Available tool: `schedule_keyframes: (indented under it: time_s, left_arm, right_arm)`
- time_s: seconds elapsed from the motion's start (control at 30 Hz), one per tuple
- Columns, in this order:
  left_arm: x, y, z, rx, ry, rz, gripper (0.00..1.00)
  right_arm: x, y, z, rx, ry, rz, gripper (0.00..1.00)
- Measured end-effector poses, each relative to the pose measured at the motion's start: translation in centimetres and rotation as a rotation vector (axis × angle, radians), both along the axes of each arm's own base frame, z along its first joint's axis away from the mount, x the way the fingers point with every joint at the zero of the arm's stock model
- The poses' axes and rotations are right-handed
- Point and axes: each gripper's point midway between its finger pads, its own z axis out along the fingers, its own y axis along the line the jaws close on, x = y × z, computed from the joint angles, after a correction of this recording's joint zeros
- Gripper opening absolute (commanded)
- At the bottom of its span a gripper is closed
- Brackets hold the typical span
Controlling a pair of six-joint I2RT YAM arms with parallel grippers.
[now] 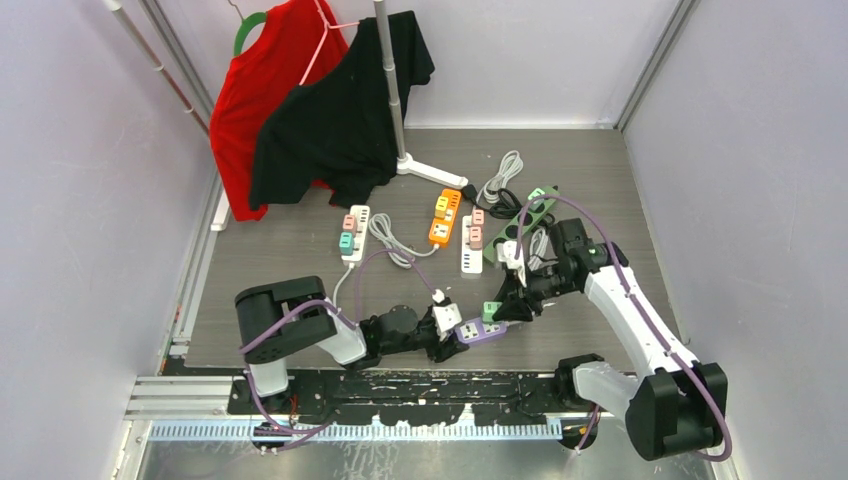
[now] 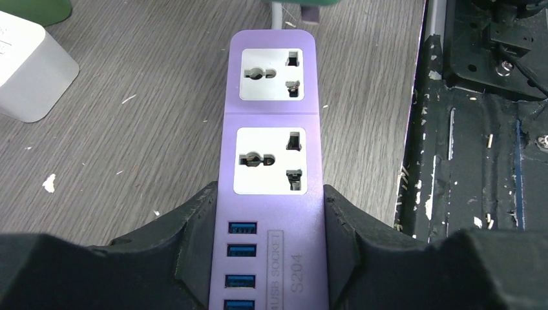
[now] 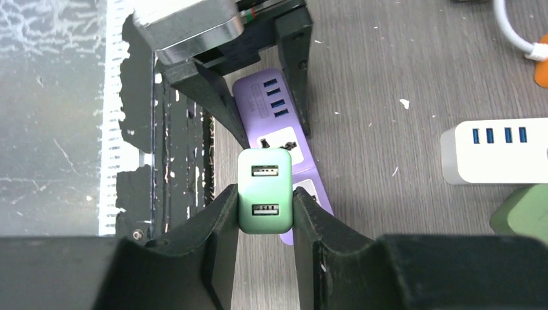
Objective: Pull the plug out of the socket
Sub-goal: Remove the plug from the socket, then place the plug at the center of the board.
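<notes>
Off to the left of your left pincer (image 2: 270, 213), a white power strip lies on the tabletop (image 2: 142, 129), apart from everything you are gripping. The left pincer itself is clamped on the purple power strip (image 2: 271, 103), one finger on each long side, right where the blue USB ports (image 2: 242, 255) begin. Ahead of those fingers the strip runs straight away from you, lying flat on the wood. Both of its sockets, the nearer socket (image 2: 269, 160) and the farther socket (image 2: 270, 75), show bare holes with nothing plugged in.

Your right pincer (image 3: 265, 200) is closed tight on the green plug (image 3: 264, 188), a small charger block with two USB ports facing the wrist camera. The plug sits between the fingertips, over the purple strip, and it covers part of one socket from that view. It is lifted well clear of the strip.

To the right of that pincer a white power strip (image 3: 494, 152) lies on the tabletop, well apart.
</notes>
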Motion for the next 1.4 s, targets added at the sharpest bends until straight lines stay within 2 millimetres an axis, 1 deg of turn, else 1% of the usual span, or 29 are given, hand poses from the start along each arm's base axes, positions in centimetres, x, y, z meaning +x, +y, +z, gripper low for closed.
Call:
schedule_keyframes:
  time_s: [0.07,0.13,0.17,0.23,0.27,0.37,0.43,0.53,0.67,0.83,0.97,1.07,1.17,1.23,1.33,1.4]
  left_arm:
    - [0.0,0.0,0.0,0.0,0.007,0.003,0.31]
    - [0.0,0.0,0.1,0.008,0.019,0.007,0.51]
    - [0.0,0.0,0.1,0.016,0.033,0.013,0.59]
    - [-0.1,0.3,0.2,0.039,0.056,0.024,0.69]
    - [-0.2,0.7,0.1,0.057,0.074,0.035,0.71]
    - [-0.5,1.7,0.1,0.105,0.116,0.06,0.75]
    - [-0.6,2.1,0.5,0.119,0.136,0.07,0.76]
    - [-0.8,2.4,2.0,0.124,0.152,0.076,0.77]
    - [-0.9,2.5,4.0,0.095,0.163,0.082,0.77]
    - [-1.2,3.2,5.7,0.046,0.192,0.1,0.82]
    - [-1.6,4.6,5.4,0.027,0.226,0.12,0.85]
    - [-1.7,5.8,4.4,0.033,0.251,0.146,0.85]
    - [-1.9,6.6,3.4,0.048,0.274,0.167,0.85]
    - [-1.9,6.8,3.2,0.047,0.285,0.176,0.85]
    - [-1.8,6.8,3.2,0.028,0.296,0.187,0.85]
    - [-1.9,6.8,3.2,0.017,0.306,0.192,0.85]
  right_arm:
    - [0.4,-0.1,0.3,0.008,0.031,-0.045,0.02]
    - [1.4,-0.5,1.0,0.023,0.058,-0.119,0.02]
    - [1.9,-0.7,1.3,0.029,0.062,-0.153,0.02]
    - [3.2,-1.5,2.3,0.046,0.067,-0.244,0.02]
    - [3.9,-1.9,2.8,0.056,0.068,-0.296,0.03]
    - [5.6,-3.3,3.7,0.074,0.079,-0.427,0.03]
    - [6.6,-4.1,4.0,0.081,0.098,-0.509,0.03]
    - [8.1,-5.5,4.4,0.089,0.129,-0.637,0.03]
    - [9.7,-7.2,4.7,0.106,0.158,-0.769,0.03]
    - [11.6,-9.4,4.9,0.13,0.193,-0.931,0.03]
    - [12.9,-11.1,5.0,0.153,0.221,-1.047,0.03]
    - [13.9,-12.5,5.0,0.167,0.236,-1.141,0.03]
    - [14.9,-14.0,4.7,0.17,0.246,-1.251,0.04]
    - [15.5,-15.4,4.3,0.168,0.253,-1.342,0.06]
    - [16.1,-17.1,3.8,0.166,0.265,-1.454,0.16]
    - [16.4,-18.0,3.5,0.165,0.269,-1.518,0.17]
